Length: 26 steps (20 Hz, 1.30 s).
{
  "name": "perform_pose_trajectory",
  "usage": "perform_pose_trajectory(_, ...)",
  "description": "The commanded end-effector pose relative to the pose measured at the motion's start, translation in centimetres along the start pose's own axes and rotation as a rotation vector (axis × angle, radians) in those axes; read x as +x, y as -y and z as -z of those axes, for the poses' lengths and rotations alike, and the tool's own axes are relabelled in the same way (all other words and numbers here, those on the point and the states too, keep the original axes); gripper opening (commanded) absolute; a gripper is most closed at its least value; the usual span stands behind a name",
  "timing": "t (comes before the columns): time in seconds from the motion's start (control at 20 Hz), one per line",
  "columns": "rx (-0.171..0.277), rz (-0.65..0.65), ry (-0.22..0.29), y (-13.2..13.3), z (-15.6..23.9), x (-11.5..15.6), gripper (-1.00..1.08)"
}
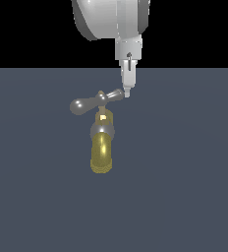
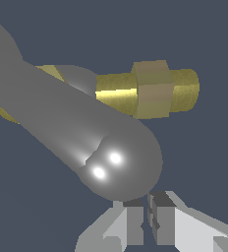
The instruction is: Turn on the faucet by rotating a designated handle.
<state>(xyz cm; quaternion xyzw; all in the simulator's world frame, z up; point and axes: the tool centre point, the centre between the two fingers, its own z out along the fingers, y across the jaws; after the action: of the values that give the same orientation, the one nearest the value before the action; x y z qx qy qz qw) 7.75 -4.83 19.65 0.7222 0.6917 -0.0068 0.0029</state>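
Note:
The faucet (image 1: 101, 147) stands in the middle of the exterior view, with a gold curved spout and a silver collar. On top lies the handle (image 1: 96, 101), a silver bar with bulbous ends, tilted so its end on the exterior view's right sits higher. My white gripper (image 1: 127, 93) hangs from above with its tips touching that higher end. In the wrist view the handle's rounded end (image 2: 121, 165) fills the picture right beside my gripper (image 2: 145, 224), whose fingers (image 2: 162, 221) are slightly apart with nothing between them. A gold fitting (image 2: 153, 91) shows behind the bar.
The faucet rests on a plain dark grey-blue floor (image 1: 185, 197). Black background lies above the horizon. The arm's white wrist body (image 1: 111, 17) hangs over the scene.

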Motion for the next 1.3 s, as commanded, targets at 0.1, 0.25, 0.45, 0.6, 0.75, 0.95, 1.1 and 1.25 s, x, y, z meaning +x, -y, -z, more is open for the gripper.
perform_pose_trajectory(0.1, -0.001, 0.009, -0.003, -0.3, 0.1, 2.6, -1.00)
perform_pose_trajectory(0.25, -0.002, 0.018, -0.006, -0.5, 0.1, 5.1, -1.00)
perform_pose_trajectory(0.45, -0.004, 0.030, -0.010, -0.8, 0.2, 8.4, -1.00)
perform_pose_trajectory(0.6, -0.005, 0.038, -0.012, -1.0, 0.3, 10.8, -1.00)
perform_pose_trajectory(0.75, -0.012, -0.035, 0.015, -1.7, 0.1, 5.3, -1.00)
perform_pose_trajectory(0.95, -0.011, -0.022, 0.010, -0.7, 0.1, 7.5, -1.00)
perform_pose_trajectory(1.1, -0.010, -0.012, 0.007, 0.1, 0.2, 9.1, -1.00)
perform_pose_trajectory(1.25, -0.009, -0.002, 0.003, 0.9, 0.2, 10.8, -1.00)
